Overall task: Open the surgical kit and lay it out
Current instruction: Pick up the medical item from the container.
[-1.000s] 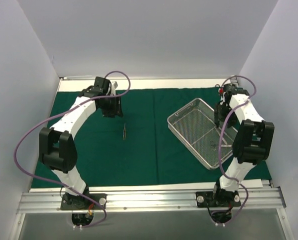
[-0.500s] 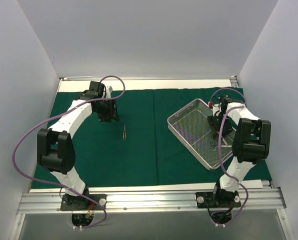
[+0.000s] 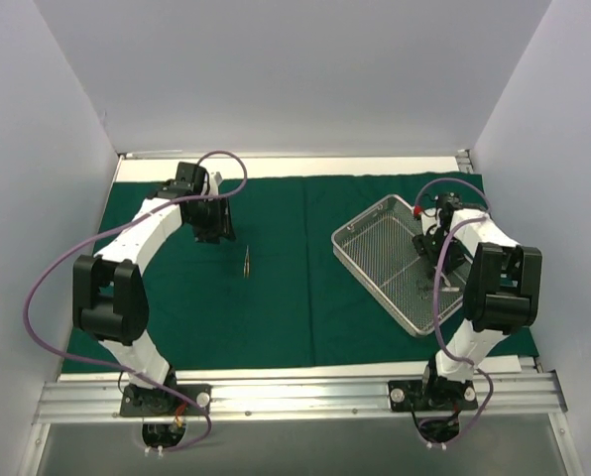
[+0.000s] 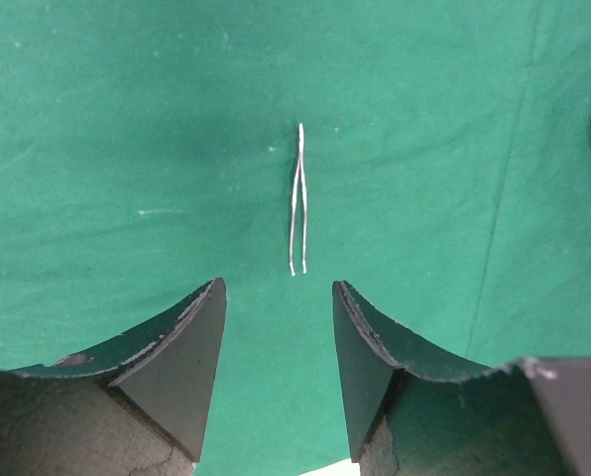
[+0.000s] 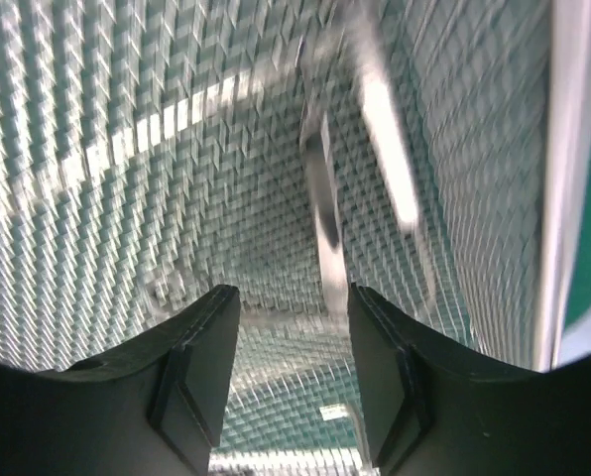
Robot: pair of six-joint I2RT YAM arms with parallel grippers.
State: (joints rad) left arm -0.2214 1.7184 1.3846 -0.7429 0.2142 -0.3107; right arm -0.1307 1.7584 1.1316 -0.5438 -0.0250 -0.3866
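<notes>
The dark green drape [image 3: 295, 297] lies spread flat over the table. Thin steel tweezers [image 3: 246, 261] lie on it left of centre; they also show in the left wrist view [image 4: 297, 201], just beyond my fingertips. My left gripper [image 3: 219, 236] is open and empty, hovering a little behind the tweezers. The silver wire-mesh tray [image 3: 375, 260] sits tilted on the drape at the right. My right gripper [image 3: 435, 264] is open, down inside the tray over the mesh [image 5: 127, 149], with a blurred steel instrument [image 5: 325, 223] lying between and ahead of the fingers.
White enclosure walls stand on the left, back and right. An aluminium rail [image 3: 295, 397] with both arm bases runs along the near edge. Purple cables loop off both arms. The tray's right wall [image 5: 573, 169] stands close beside my right gripper.
My right gripper has moved from the tray's far right edge down into the tray. My left gripper has moved only slightly.
</notes>
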